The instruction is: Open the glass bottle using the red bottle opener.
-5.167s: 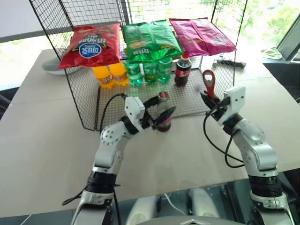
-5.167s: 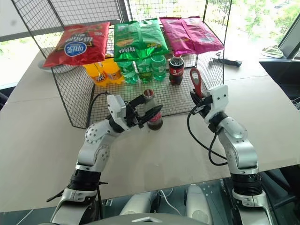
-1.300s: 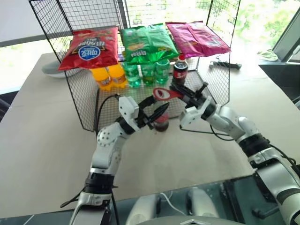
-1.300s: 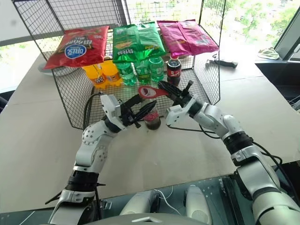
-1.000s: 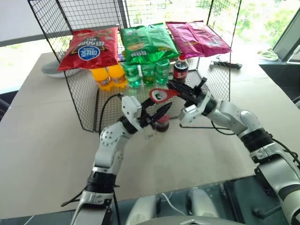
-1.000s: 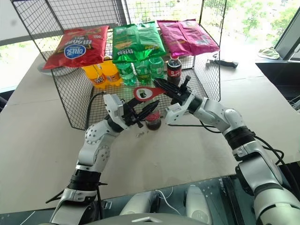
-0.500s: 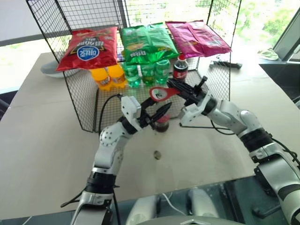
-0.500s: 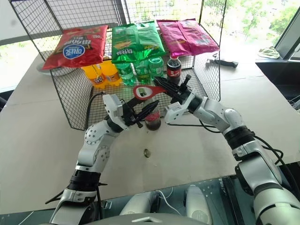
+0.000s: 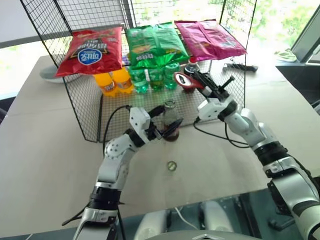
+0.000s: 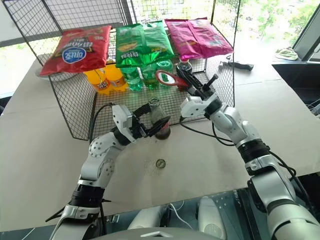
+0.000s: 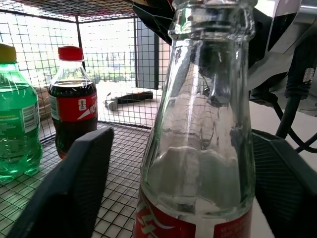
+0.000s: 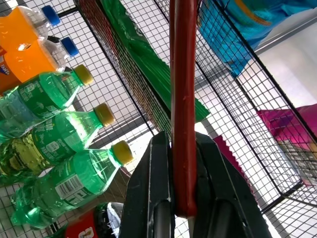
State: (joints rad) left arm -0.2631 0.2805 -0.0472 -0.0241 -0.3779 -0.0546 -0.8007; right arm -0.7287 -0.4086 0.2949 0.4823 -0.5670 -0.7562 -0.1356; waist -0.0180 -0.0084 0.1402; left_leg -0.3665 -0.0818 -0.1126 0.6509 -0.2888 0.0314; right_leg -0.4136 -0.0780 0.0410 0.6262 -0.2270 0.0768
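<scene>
Cap off: upright glass bottle (image 9: 170, 120) stands between the spread left tool's (image 9: 166, 121) 2 fingers; right tool (image 9: 205, 85), upper right of it, pinches the red bottle opener (image 9: 185, 79).

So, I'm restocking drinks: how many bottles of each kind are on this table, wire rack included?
Orange soda bottles: 2
Green soda bottles: 3
Plastic cola bottle: 1
Glass bottle: 1
Total: 7

Glossy clear glass bottle (image 11: 203, 134); black wire-mesh rack (image 9: 210, 102); matt table (image 9: 45, 150).
</scene>
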